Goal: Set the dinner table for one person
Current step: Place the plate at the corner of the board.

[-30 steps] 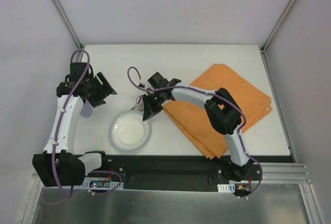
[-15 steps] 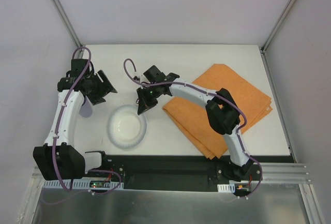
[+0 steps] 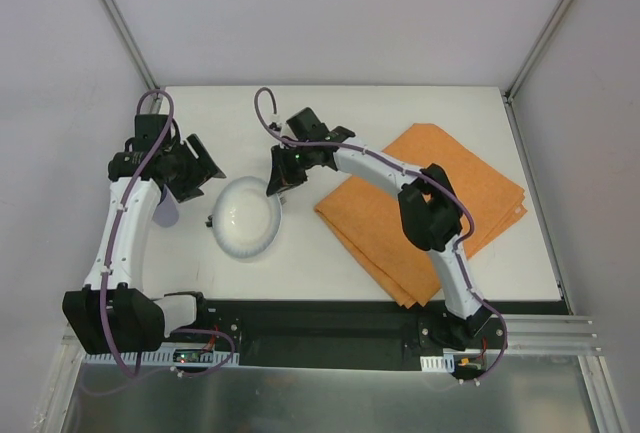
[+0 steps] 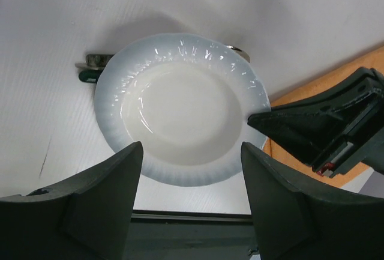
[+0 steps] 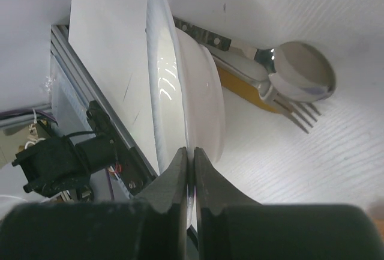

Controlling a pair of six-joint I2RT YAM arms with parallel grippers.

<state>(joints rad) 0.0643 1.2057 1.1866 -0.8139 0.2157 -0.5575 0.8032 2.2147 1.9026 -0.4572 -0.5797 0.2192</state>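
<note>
A white ribbed plate (image 3: 245,216) is held tilted above the white dinner table (image 3: 420,108), left of centre. My right gripper (image 3: 275,185) is shut on the plate's right rim; in the right wrist view its fingers (image 5: 180,170) pinch the rim of the plate (image 5: 180,92). My left gripper (image 3: 195,171) is open and empty, hovering just left of the plate; its view looks down on the plate (image 4: 180,107). An orange placemat (image 3: 450,193) lies to the right.
A spoon (image 5: 303,80), a fork (image 5: 294,113) and a dark-handled knife (image 5: 201,33) lie on the table under the plate; their ends stick out past its rim (image 4: 93,62). Grey walls enclose the table on three sides.
My right gripper has carried the plate away from the near edge, farther back and slightly left, toward my left gripper. The left arm has barely moved.
</note>
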